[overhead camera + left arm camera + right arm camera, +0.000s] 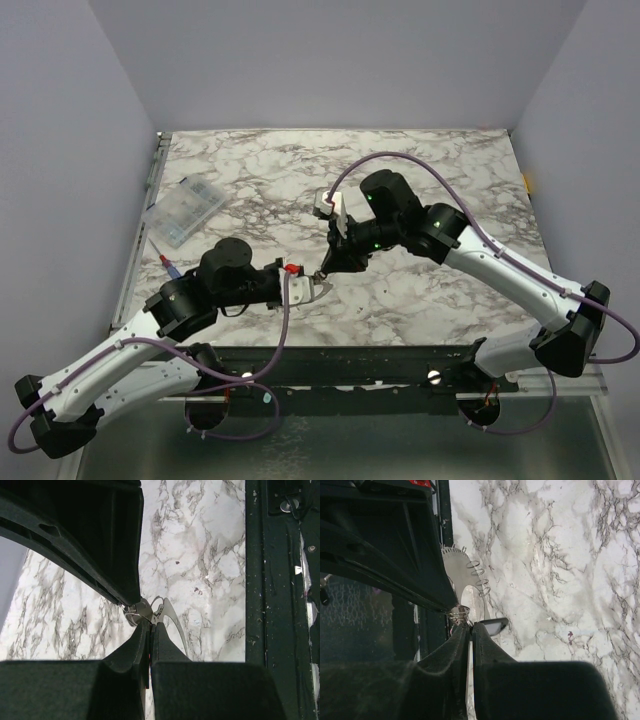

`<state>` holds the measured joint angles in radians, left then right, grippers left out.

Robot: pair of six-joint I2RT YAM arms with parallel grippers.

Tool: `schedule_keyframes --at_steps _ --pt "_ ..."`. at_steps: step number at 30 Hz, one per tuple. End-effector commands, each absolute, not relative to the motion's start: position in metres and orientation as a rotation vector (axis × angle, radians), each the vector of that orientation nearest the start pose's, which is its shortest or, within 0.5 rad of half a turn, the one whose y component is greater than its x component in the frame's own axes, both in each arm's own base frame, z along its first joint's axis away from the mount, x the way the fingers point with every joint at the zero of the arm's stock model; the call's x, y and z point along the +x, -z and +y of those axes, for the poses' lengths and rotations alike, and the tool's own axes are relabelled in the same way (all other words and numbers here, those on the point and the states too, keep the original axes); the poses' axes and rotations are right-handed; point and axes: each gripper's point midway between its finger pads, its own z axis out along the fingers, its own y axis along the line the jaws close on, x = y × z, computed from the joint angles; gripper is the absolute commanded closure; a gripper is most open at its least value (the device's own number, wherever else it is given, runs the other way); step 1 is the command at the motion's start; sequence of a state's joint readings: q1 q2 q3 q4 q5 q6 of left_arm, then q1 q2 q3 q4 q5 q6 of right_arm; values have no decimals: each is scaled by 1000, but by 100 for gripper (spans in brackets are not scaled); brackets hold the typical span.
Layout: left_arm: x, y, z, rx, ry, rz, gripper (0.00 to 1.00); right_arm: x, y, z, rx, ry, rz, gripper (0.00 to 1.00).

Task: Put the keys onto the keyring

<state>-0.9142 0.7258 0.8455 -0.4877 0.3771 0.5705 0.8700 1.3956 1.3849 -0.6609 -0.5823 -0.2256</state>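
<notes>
text: none legible in any view | clear rectangular plastic box on marble-patterned worktop: too small to read | small red patch near left wrist: blurred, unreadable

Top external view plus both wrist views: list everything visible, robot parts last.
table: one, white-grey marble, beneath everything
clear box: one, transparent, table's left side
stick-like tool: one, red and blue, left edge, near the box
keyring: one, silvery, held above the table's near middle
key: one, dark with paler centre, next to the keyring
left gripper: one, black, shut on the keyring
right gripper: one, black, shut at the keyring, pinched item unclear
</notes>
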Motion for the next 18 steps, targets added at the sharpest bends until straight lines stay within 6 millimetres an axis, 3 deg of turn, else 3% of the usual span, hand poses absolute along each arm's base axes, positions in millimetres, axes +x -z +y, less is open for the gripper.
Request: schedule_keyframes --at_steps 1,8,13,18 --pt "116 -303 -261 1476 671 1004 100 184 -252 338 -1443 -935 1819 83" --pt "115 -308 -262 1468 676 988 100 190 -261 333 -1388 -885 1776 67" --pt "115 -309 -262 1464 677 988 100 194 -270 326 -1360 -834 1756 62" --pt "116 -311 -261 1460 672 989 100 200 -289 311 -1298 -742 1691 55"
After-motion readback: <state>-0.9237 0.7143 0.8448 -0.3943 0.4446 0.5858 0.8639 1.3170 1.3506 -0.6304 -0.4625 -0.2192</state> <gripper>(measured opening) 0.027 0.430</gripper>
